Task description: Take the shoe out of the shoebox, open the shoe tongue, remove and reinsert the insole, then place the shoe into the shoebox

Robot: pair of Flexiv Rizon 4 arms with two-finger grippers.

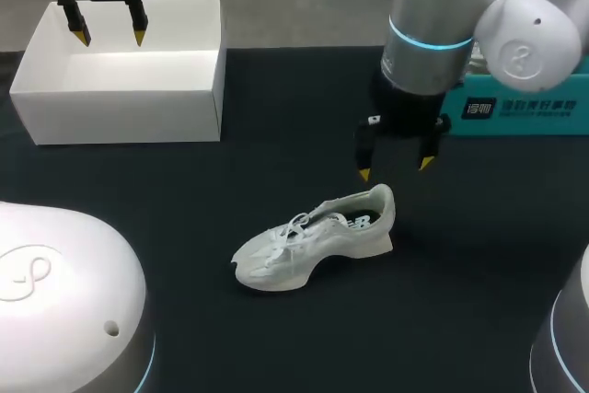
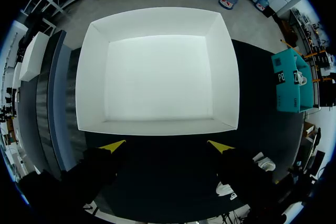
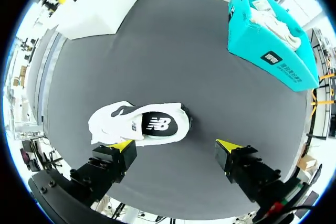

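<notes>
One light, floppy shoe (image 1: 313,241) stands well apart from the shoebox (image 1: 120,117). My right gripper (image 1: 396,168), spread and empty, hangs above its heel, whose stiffer collar I'd pinch. My left gripper (image 1: 110,37) gapes over the shoebox.

Bright, even overhead light glares off the white shoebox (image 1: 120,117) and leaves a soft shadow under the shoe (image 1: 317,238).

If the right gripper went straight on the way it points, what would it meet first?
Probably the white shoe: its heel end lies just ahead of the right gripper. Otherwise only black table. Depth is unclear.
</notes>
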